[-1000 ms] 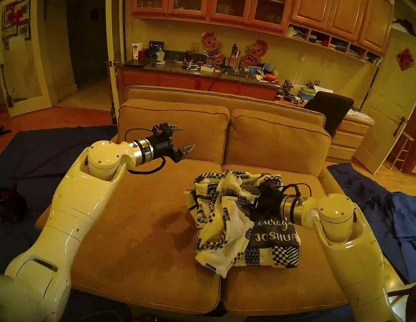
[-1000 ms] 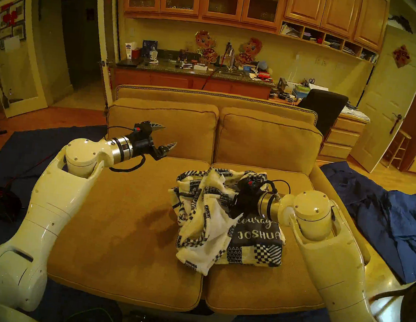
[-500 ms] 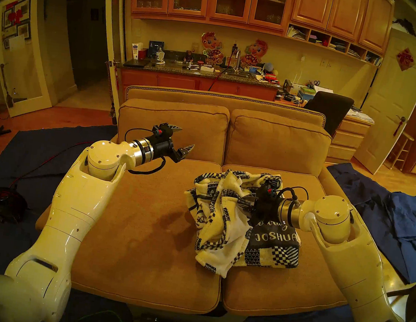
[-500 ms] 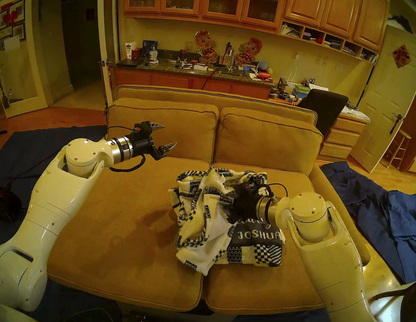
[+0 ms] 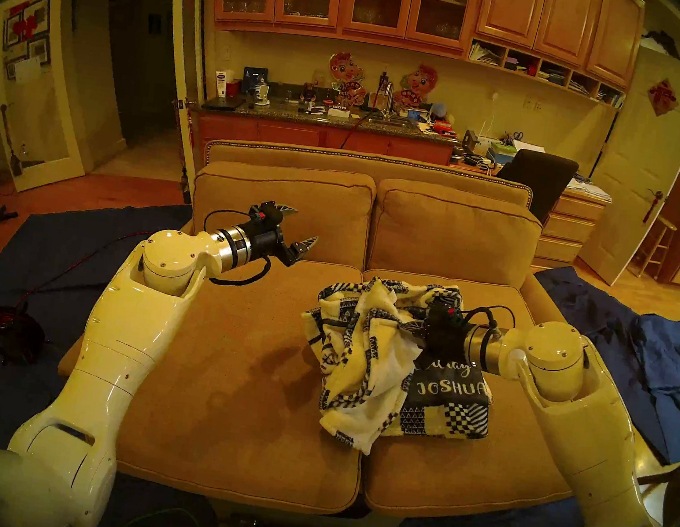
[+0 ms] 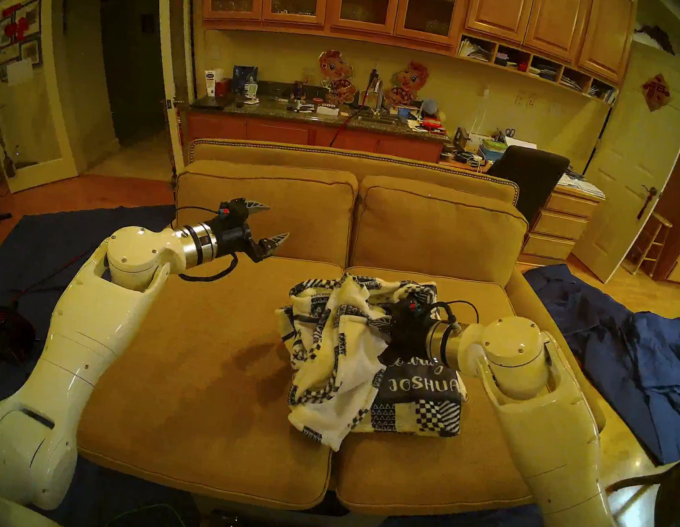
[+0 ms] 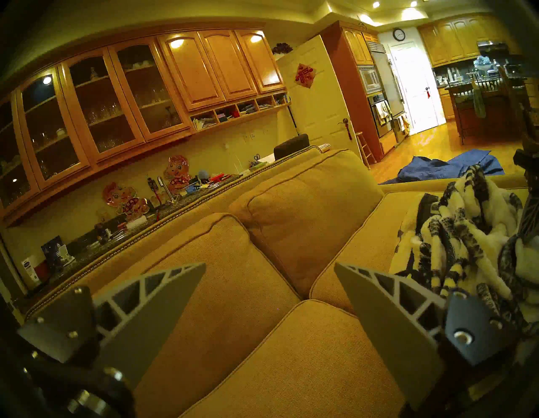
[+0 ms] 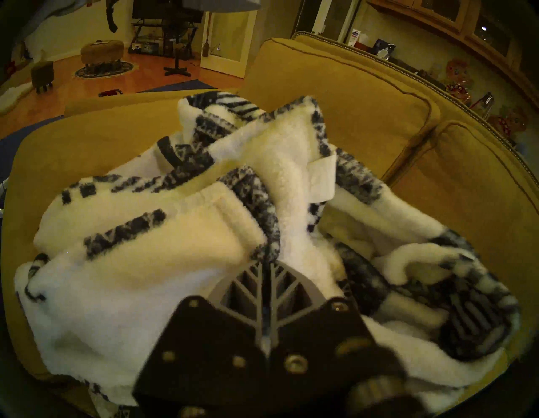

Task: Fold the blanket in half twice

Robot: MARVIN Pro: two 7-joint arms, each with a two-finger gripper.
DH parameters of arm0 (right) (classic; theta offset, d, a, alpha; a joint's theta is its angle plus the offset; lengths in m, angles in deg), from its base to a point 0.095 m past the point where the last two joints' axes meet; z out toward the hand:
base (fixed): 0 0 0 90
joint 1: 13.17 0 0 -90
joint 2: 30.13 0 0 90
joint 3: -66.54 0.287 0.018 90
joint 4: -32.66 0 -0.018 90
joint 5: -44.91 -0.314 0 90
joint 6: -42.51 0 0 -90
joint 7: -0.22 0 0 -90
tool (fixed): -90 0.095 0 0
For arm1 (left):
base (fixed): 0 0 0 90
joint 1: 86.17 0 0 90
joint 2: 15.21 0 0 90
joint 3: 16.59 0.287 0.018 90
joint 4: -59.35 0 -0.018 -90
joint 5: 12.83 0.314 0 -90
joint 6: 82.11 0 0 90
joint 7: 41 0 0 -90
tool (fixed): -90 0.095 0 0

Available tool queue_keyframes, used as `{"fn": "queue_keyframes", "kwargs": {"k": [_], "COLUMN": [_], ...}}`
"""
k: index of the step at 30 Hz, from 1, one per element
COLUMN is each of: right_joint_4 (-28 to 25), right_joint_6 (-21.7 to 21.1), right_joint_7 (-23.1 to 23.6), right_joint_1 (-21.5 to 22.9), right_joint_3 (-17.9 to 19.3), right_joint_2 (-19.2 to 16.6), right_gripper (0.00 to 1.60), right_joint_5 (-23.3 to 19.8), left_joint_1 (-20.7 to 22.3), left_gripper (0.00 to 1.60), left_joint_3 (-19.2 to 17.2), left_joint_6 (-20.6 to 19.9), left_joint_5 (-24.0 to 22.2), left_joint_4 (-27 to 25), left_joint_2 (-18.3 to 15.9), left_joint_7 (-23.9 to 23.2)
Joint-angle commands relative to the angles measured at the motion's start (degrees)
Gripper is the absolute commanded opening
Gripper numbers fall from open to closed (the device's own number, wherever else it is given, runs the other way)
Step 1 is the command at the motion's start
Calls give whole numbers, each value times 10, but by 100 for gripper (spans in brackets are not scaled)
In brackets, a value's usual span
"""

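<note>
Lying crumpled across both seat cushions of the tan sofa (image 5: 231,371), the blanket (image 5: 363,370) is seen as a loose heap, its cream back turned up on the side nearer the sofa's middle and its navy "JOSHUA" panel with checkered and triangle patches lying flatter toward the right arm. The heap's front edge stops short of the cushions' front edge, and its left edge reaches well past the seam between the two seat cushions, onto the left one. The right end effector (image 5: 413,332) is pressed into the upper middle of the heap; in the right wrist view its two grey ribbed fingers (image 8: 248,289) are seen clenched together on a fold of the blanket (image 8: 163,233), cream pile bulging on both sides of them.

The left end effector (image 5: 302,228) is held above the rear of the left seat cushion, near the back cushion, well apart from the blanket; its fingers (image 7: 151,303) are spread wide with nothing between them. The left seat cushion is bare except at its right side, where the blanket lies over it. Dark blue cloths (image 5: 650,363) are spread on the floor beside the sofa's right end, and a further dark blue cloth (image 5: 31,261) covers the floor to its left.
</note>
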Motion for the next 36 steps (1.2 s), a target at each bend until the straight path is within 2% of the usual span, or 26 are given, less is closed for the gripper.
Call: {"fn": "queue_keyframes", "kwargs": {"k": [1,3,4,8,11,12,15,16,17,18,19,20,24,30,33,36], "right_joint_4": [-41,-55,-43,-43,-51,-38,-54,-45,-49,-73,-73,-58,-57,-61,-54,-54], "right_joint_6": [-9,-9,-16,-22,-22,-29,-27,-32,-30,-20,-20,-26,-25,7,27,56], "right_joint_7": [18,25,36,52,60,73,75,85,84,81,81,93,96,88,78,58], "right_joint_1": [-64,-91,-77,-111,-149,-131,-176,-165,-182,-233,-233,-213,-218,-269,-282,-302], "right_joint_3": [71,94,89,117,147,142,176,177,190,227,227,224,235,274,278,283], "right_joint_2": [-35,-39,-39,-38,-33,-29,-26,-20,-18,-9,-9,-1,12,55,73,86], "right_gripper": [0,0,0,0,0,0,0,0,0,0,0,0,0,0,0,0], "right_joint_5": [-29,-34,-33,-29,-30,-24,-25,-20,-21,-20,-20,-12,-3,26,41,36], "left_joint_1": [9,9,9,9,9,9,9,9,9,9,9,9,9,9,9,9], "left_gripper": [160,160,160,160,160,160,160,160,160,160,160,160,160,160,160,160], "left_joint_3": [-2,-2,-2,-2,-2,-2,-2,-2,-2,-2,-2,-3,-3,-3,-3,-3], "left_joint_6": [2,2,2,2,2,2,2,2,2,2,2,2,2,2,2,2], "left_joint_5": [1,1,1,1,1,1,1,1,1,1,1,1,1,1,1,1], "left_joint_4": [-5,-5,-5,-5,-5,-5,-5,-5,-5,-5,-5,-5,-5,-5,-5,-5], "left_joint_2": [-1,-1,-1,-1,-1,-1,-1,-1,-1,-1,-1,-1,-1,-1,-1,-1], "left_joint_7": [1,1,1,1,1,1,1,1,1,1,1,0,0,0,0,0]}}
